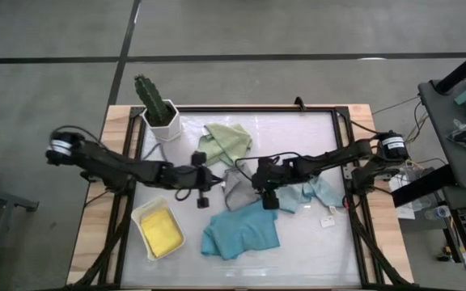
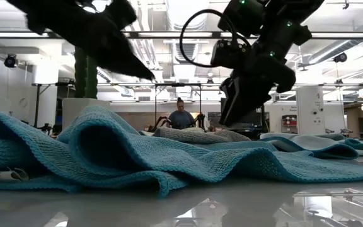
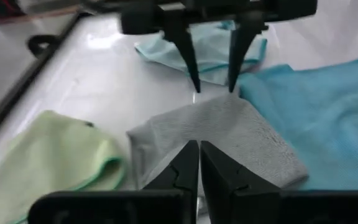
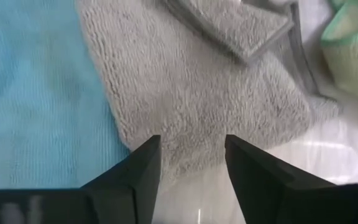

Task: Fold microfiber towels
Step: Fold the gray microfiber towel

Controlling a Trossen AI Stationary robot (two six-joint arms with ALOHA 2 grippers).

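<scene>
Right end effector (image 4: 188,165) hovers released over the grey towel (image 4: 216,106) mid-worktop; left end effector (image 3: 199,163) is clenched empty. I should pinch one corner cleanly, avoiding the teal towel (image 4: 36,93) beside it.

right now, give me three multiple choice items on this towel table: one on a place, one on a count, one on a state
1. Where is the yellow towel?
A. in the white tray
B. under the cactus
C. on the grey towel

2. How many towels are visible in the high view?
A. three
B. five
C. seven

3. How do the tools stand above the grey towel?
A. both open
B. left tool shut, right tool open
C. left open, right shut

Key: 1 A, it lies inside the tray's rim. 2 B, green, grey, yellow, pale blue, teal. 3 B, left fingers meet, right fingers show a gap.
</scene>
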